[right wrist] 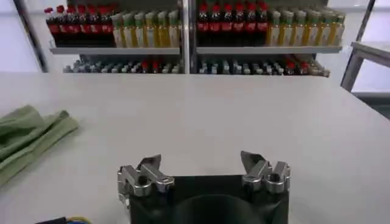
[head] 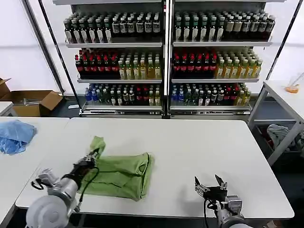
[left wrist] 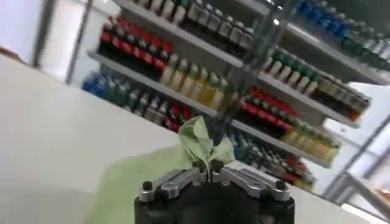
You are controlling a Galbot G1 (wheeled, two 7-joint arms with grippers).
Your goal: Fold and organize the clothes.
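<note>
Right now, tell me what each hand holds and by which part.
The left hand is shut on the shirt, pinching a bunched fold at its left edge and lifting it. The right hand is open over the table, holding nothing.

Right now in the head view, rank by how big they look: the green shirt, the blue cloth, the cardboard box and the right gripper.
1. Green shirt, clearly largest.
2. Cardboard box.
3. Blue cloth, cut off by the view's edge.
4. Right gripper, smallest, though nearest the camera.
</note>
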